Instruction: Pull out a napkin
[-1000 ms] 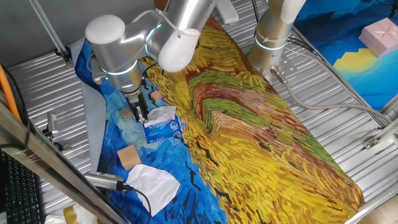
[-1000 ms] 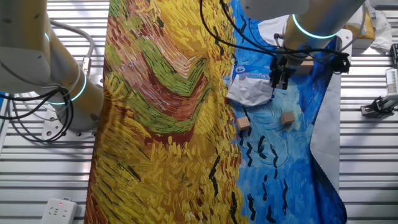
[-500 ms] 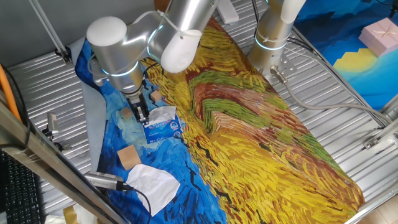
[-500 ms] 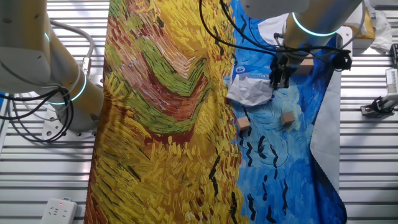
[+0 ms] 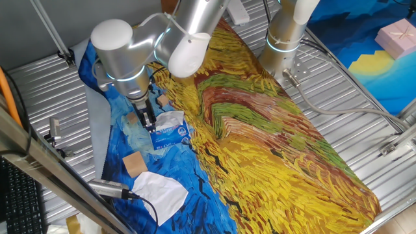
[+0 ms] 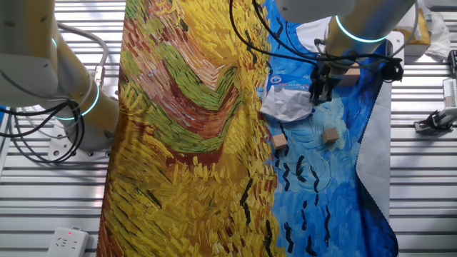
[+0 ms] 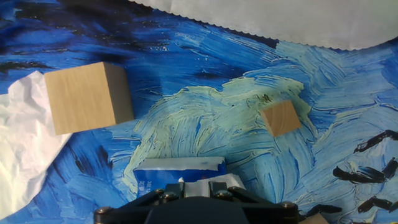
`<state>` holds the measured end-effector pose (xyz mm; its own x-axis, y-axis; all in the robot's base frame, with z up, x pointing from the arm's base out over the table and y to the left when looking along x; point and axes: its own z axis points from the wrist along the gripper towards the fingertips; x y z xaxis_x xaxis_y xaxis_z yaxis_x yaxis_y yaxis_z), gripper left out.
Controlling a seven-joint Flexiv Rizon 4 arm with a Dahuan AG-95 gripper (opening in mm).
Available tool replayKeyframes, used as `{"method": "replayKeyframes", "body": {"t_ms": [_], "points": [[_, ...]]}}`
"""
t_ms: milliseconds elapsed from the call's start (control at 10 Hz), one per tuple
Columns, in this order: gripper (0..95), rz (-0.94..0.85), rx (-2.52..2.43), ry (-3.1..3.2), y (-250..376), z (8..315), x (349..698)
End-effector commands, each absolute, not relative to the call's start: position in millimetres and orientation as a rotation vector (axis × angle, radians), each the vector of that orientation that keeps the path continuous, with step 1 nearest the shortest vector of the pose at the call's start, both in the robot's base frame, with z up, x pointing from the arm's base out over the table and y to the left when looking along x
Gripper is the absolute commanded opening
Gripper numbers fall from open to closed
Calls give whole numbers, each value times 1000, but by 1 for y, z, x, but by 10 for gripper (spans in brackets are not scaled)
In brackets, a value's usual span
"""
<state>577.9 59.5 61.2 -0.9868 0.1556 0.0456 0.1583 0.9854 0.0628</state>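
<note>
Napkin [image 5: 170, 118] material rises as a crumpled white sheet from the top of the tissue pack [image 5: 170, 134], which serves as the landmark for all positions below. In the other fixed view the same napkin [image 6: 289, 106] spreads over the near end of the tissue pack [image 6: 291, 83].

1. End effector [image 5: 148, 121]: positioned directly at the napkin, at the pack's edge. The fingers point down and stand close together on the white sheet. Whether they actually pinch the sheet cannot be told from any view. In the other fixed view the end effector [image 6: 319, 91] sits at the pack's right edge.
2. Hand view: the tissue pack [image 7: 177, 176] appears at the bottom edge, just above the dark body of the end effector; the fingertips are out of frame.
3. Large wooden block [image 7: 87, 96]: up and left of the pack in the hand view, resting against a loose white sheet [image 7: 22, 146].
4. Small wooden block [image 7: 280, 118]: up and right of the pack, well apart from it.
5. Painted cloth [image 5: 273, 136]: covers the counter [image 5: 351, 97] under the pack; the pack lies on its blue part, just beside the yellow part.
</note>
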Motion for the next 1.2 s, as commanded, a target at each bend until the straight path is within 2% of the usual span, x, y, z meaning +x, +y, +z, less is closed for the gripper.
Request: {"method": "replayKeyframes", "body": {"t_ms": [100, 200, 300, 400, 1200], "points": [[380, -102, -251, -3092, 60, 61, 577], [190, -102, -285, -3087, 60, 61, 577], [190, -102, -299, -3084, 60, 61, 577], [0, -102, -312, -3082, 60, 60, 577], [0, -85, -313, -3077, 55, 53, 572]]}}
